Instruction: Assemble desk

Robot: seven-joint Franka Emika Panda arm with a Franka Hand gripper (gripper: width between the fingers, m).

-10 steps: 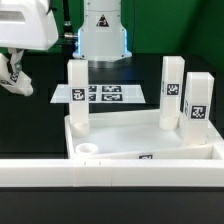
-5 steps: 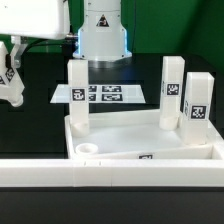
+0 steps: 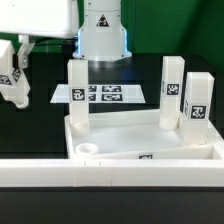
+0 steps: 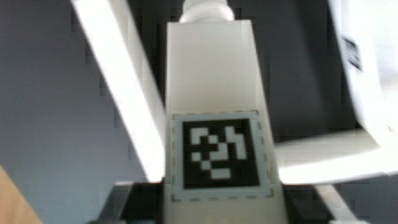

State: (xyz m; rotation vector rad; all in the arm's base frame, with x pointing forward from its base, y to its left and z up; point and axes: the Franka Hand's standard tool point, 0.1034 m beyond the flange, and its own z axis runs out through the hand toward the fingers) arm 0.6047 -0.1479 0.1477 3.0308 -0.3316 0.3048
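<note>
The white desk tabletop [image 3: 125, 143] lies upside down like a tray, with three white tagged legs standing in its corners [image 3: 78, 95] [image 3: 171, 90] [image 3: 197, 108]. The near corner socket [image 3: 88, 151] on the exterior view's left is empty. My gripper [image 3: 12, 62] hangs at the exterior view's far left, above the black table, shut on another leg [image 3: 16, 90] that points downward, well apart from the tabletop. In the wrist view this leg [image 4: 214, 80] runs away from my gripper [image 4: 217, 205], tag facing the camera, with the dark fingers [image 4: 143, 200] on either side.
The marker board [image 3: 100, 95] lies flat behind the tabletop. A long white low wall [image 3: 110, 176] runs across the front. The robot base [image 3: 103, 35] stands at the back.
My gripper has carried the held leg up and slightly toward the exterior view's right, and the leg has swung closer to upright. The tabletop and its three legs have not moved.
</note>
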